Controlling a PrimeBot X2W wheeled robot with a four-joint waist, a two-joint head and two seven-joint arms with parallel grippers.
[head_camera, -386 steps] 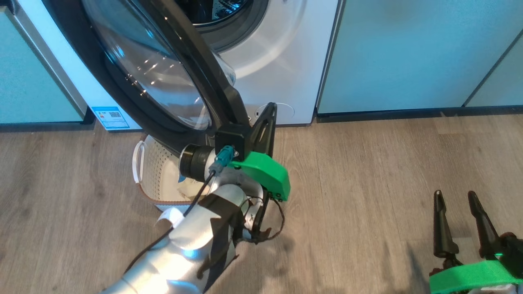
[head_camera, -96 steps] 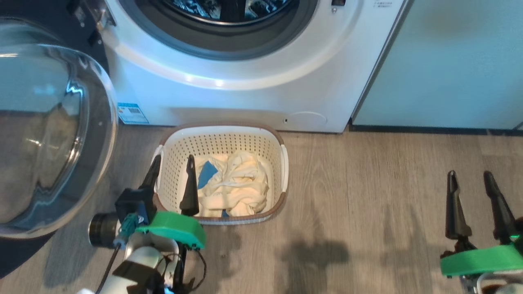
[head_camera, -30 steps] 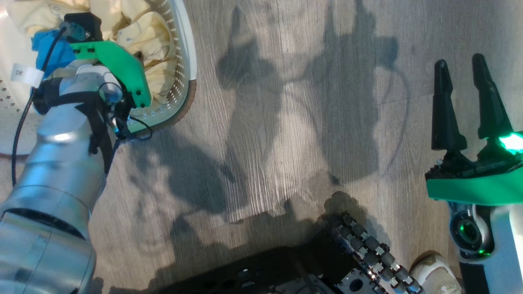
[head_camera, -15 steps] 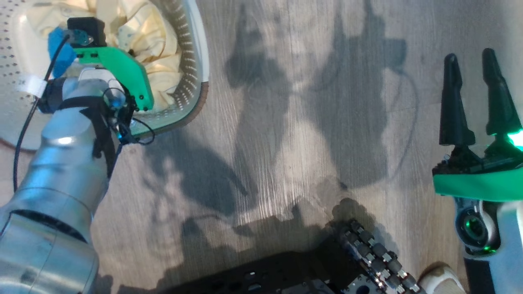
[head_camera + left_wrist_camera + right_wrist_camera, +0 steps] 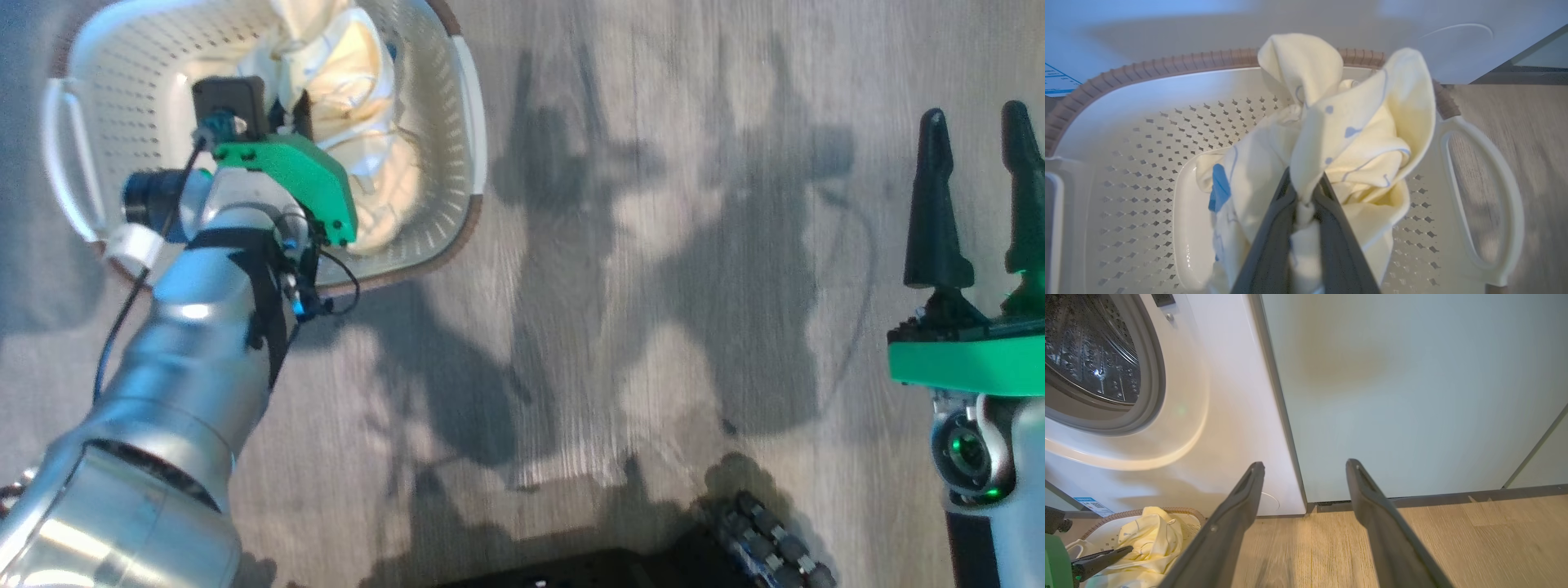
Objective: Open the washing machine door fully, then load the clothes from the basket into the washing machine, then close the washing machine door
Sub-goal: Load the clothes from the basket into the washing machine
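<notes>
Below, in the head view, the left arm's silver forearm (image 5: 188,367) rises from the lower left corner and reaches up and forward, its wrist bent down over the basket (image 5: 139,65). The left gripper (image 5: 1306,183) points into the basket, and its two dark fingers are squeezed together on a fold of the clothes (image 5: 1363,122). The pale yellow cloth bunches up past the fingertips, and the rest of it hangs down toward the basket floor, with a blue patch on its left side in the left wrist view.

The right arm is held upright at the right edge of the head view, well apart from the basket. The right gripper (image 5: 976,122) has its fingers spread apart, pointing forward over the wood floor (image 5: 612,286).

The basket is cream plastic with perforated walls, a brown rim and white side handles. It stands on the floor just in front of the washing machine (image 5: 1216,416) and has the clothes inside.

The washing machine's steel drum (image 5: 1090,347) shows through its round opening. A pale teal cabinet (image 5: 1412,396) stands directly beside the machine.
</notes>
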